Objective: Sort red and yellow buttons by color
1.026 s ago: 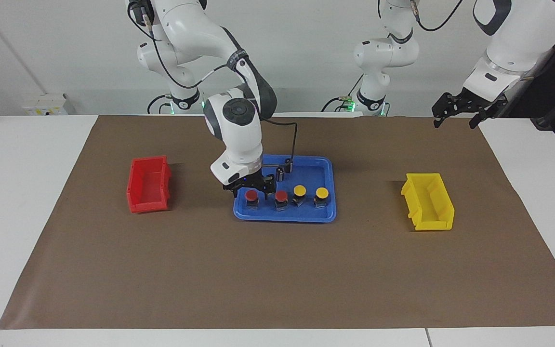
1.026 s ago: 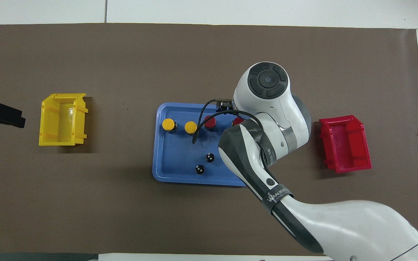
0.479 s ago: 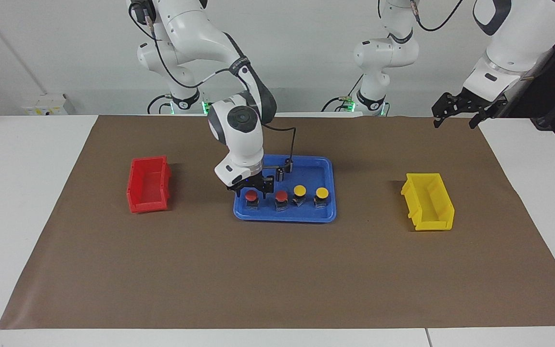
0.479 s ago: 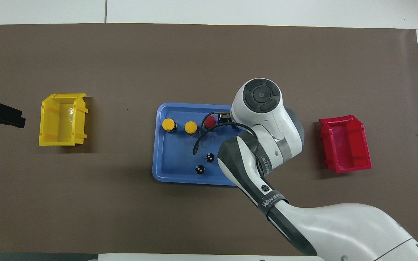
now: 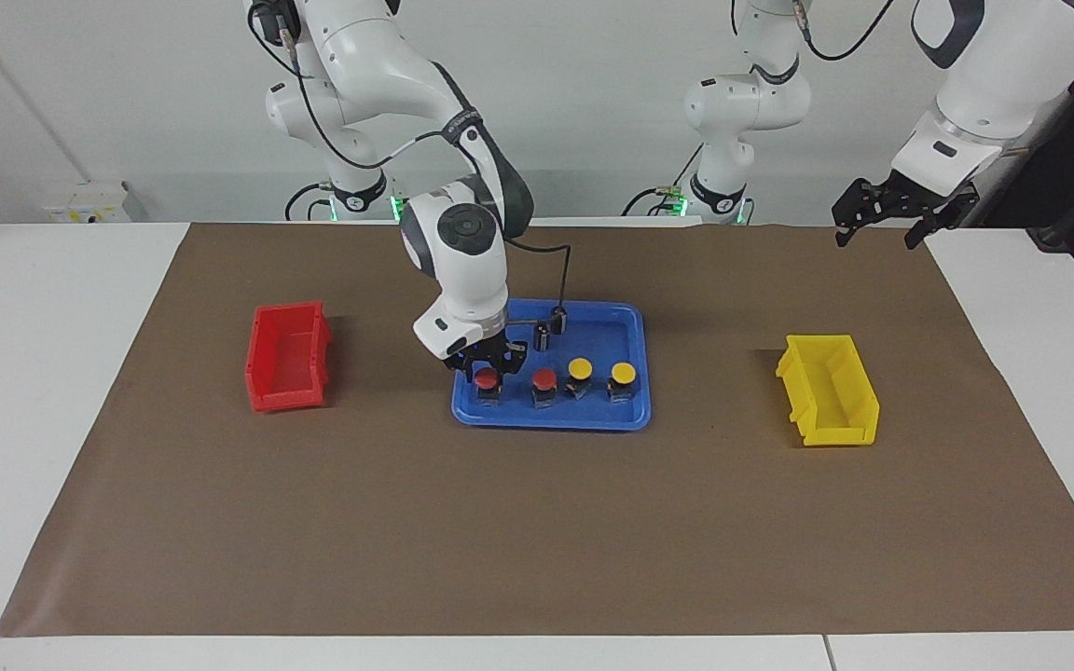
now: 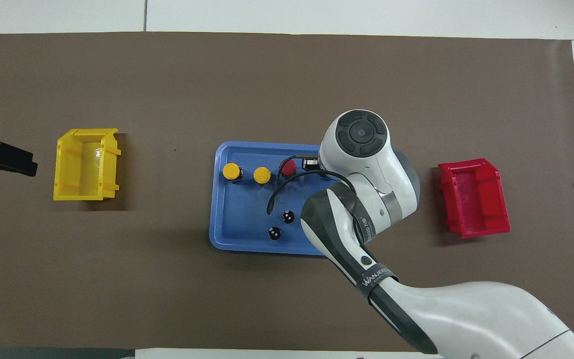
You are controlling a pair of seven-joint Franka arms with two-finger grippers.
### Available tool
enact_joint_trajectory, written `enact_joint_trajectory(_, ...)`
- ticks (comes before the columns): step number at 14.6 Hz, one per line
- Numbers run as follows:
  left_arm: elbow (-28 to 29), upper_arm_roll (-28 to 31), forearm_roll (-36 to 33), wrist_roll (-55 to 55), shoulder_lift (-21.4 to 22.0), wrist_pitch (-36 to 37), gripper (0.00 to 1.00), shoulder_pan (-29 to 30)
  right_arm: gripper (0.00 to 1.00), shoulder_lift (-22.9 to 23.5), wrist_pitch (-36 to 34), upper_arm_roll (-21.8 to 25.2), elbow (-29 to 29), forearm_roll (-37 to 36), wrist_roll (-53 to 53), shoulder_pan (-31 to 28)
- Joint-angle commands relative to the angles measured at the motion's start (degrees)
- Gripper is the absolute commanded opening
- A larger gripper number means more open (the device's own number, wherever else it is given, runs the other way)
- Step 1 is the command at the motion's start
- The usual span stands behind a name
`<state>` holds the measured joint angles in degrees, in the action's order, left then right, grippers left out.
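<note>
Right gripper low over the end red button in the blue tray (grip state cannot be told), left gripper waiting high over the mat's edge; risk: an off-centre close could knock the neighbouring red button.

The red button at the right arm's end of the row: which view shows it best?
The facing view: the red button shows cap and base, right under the right gripper. In the overhead view, the right arm hides it completely.
</note>
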<state>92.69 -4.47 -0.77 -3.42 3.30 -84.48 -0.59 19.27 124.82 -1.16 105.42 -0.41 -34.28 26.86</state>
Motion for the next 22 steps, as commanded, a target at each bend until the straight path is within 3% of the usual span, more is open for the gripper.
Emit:
enact_joint_trajectory(1,1.61,0.16,0.33,2.18,1.36,-0.06,1.0,-0.37,0.29,-1.34,1.13,-0.24,1.2,-0.56,0.97,-0.58)
enact_joint_trajectory(3,8.86,-0.36,0.33,9.45,4.5,-7.39,1.0,-1.6,0.24,-1.17,-0.19,-0.24,-1.08,-0.56,0.97,-0.93)
enact_joint_trajectory(5,16.01,-0.45,0.33,19.46,5.76,-16.64,1.0,-7.38,0.24,-2.48,-3.69,-0.07,-3.02,-0.56,1.32,-1.63)
enact_joint_trajectory(7,16.56,-0.54,0.5,27.99,1.82,-21.66,0.99,-12.83,0.24,-7.12,-7.73,0.11,-2.94,-0.56,4.73,-3.99)
enact_joint_trajectory(10,16.73,-0.54,0.59,43.01,-5.64,-30.88,0.84,-21.09,0.24,-14.15,-16.51,0.11,-0.31,-0.47,16.3,-11.53)
enact_joint_trajectory(12,16.82,-0.54,0.5,51.28,-10.31,-36.6,0.76,-24.53,0.23,-18.81,-17.59,0.02,3.98,0.23,24.48,-17.51)
enact_joint_trajectory(15,16.91,-0.45,0.5,55.98,-15.33,-42.33,0.7,-27.62,0.22,-23.92,-16.9,0.02,11.11,0.41,35.3,-24.46)
enact_joint_trajectory(19,19.19,-0.54,0.5,55.89,-15.78,-44.53,0.7,-27.8,0.22,-27.44,-8.83,0.11,20.59,0.41,47.53,-32.2)
enact_joint_trajectory(22,19.9,-0.54,0.5,55.89,-16.39,-45.16,0.7,-28.33,0.22,-29.2,-5.04,0.11,25.35,0.5,49.05,-33.36)
